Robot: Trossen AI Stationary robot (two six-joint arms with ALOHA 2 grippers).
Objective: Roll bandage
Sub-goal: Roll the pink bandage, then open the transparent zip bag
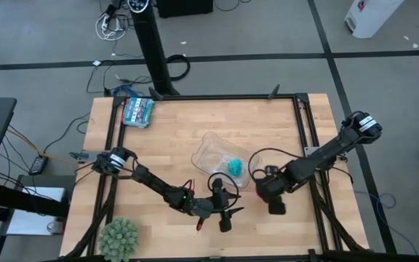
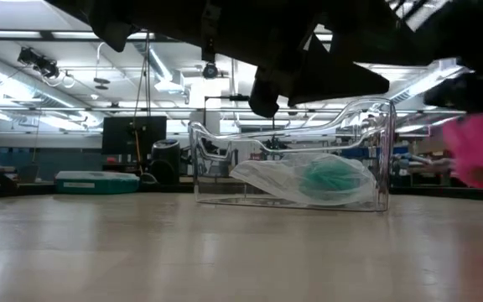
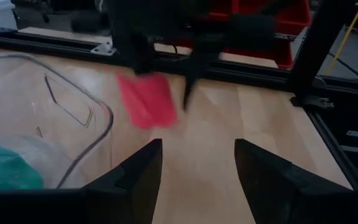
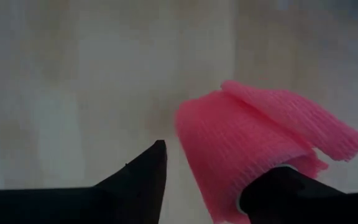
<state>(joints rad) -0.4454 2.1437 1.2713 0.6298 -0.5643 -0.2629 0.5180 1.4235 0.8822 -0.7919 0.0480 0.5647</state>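
The bandage, a loose pink fold, hangs off one finger of your right gripper, raised off the table. Your left gripper waits nearby, jaws spread. Lower it flat, then roll tightly.

Pink-red mesh-textured bandage, teal roll, clear container, black grippers.

Overhead, table-level, two wrist views; bandage shared.

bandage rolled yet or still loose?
Loose. In the right wrist view the bandage hangs as a folded, floppy piece at the right gripper, layers splayed, no tight roll. Whether the gripper clamps it: cannot tell.
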